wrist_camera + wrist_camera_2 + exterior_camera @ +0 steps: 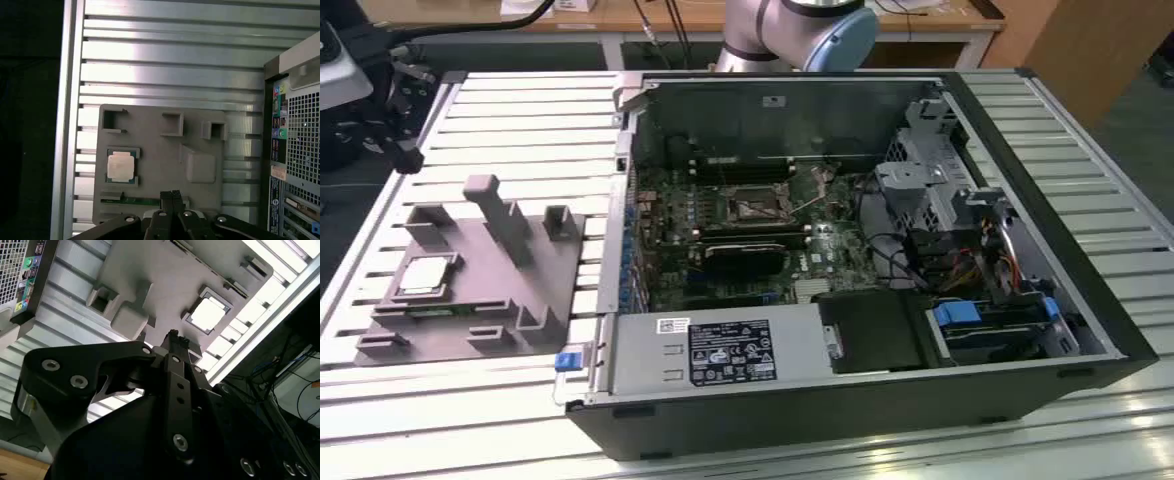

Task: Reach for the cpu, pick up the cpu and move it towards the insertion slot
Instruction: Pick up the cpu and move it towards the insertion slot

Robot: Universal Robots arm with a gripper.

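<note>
One cpu (121,166) lay flat in its recess near the outer edge of the single grey fixture (165,145), which sat on the exterior view's left of the one open computer case (854,415). The gripper (171,192) hung over the fixture's rim, apart from the chip, jaws closed on nothing (tips pressed together in both wrist views). Bare counter (175,65) slats lay open beyond the fixture. One insertion slot (754,207) sat inside the case.

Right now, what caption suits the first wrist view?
Gripper hovers over the grey fixture, the cpu resting in its recess.
</note>
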